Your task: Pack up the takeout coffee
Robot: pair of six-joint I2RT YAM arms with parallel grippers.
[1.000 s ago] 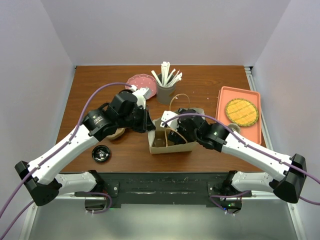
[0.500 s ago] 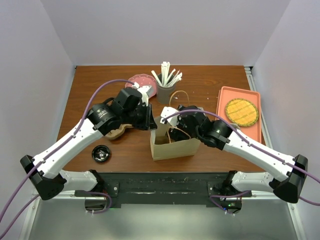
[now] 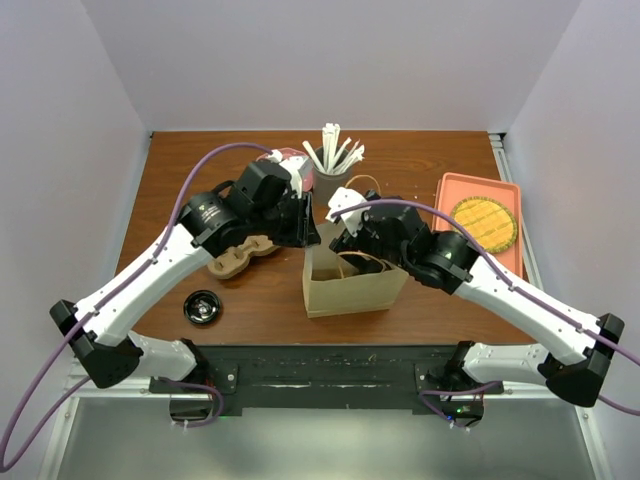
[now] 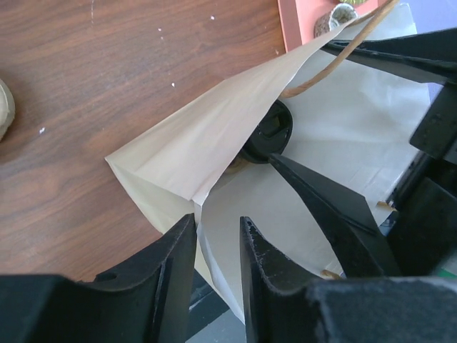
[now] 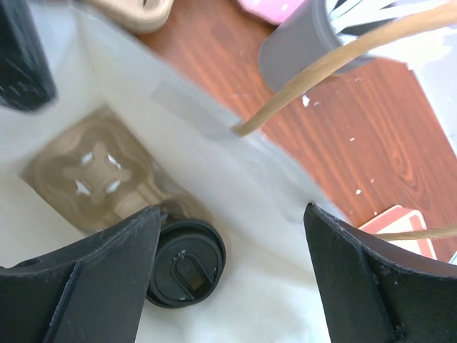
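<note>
Checking clearances first: I am seeing the paper bag (image 3: 355, 290) standing upright toward the near edge of the table (image 3: 420, 160), mouth open upward, with both arms converging on its rim. Bare wood is lying open to the left of the bag and along the far edge. The orange tray (image 3: 450, 195) is occupying the right edge.

Counting items: one bag, two tan cup carriers, one loose black lid (image 3: 203, 307) near the front edge, one grey holder (image 3: 330, 186) of white sticks, one pink plate (image 3: 288, 156) mostly hidden behind the left arm, and one tray.

Checking containers: the tray is carrying a round woven yellow disc (image 3: 483, 222). The bag is holding the bagged carrier (image 5: 100, 175) flat on its floor. The takeout coffee (image 5: 187, 263) is standing lid-up at that carrier's corner, and I cannot tell whether it is seated in a pocket. The table carrier (image 3: 240, 256) is lying on the wood left of the bag.

Left gripper (image 4: 216, 223): its fingers are standing slightly parted, straddling the bag's left wall at the rim, with the paper sitting loose in the gap.

Right gripper (image 5: 230, 212): it is hanging inside the bag mouth with fingers spread wide, gripping nothing, and the coffee lid is showing below between them.
</note>
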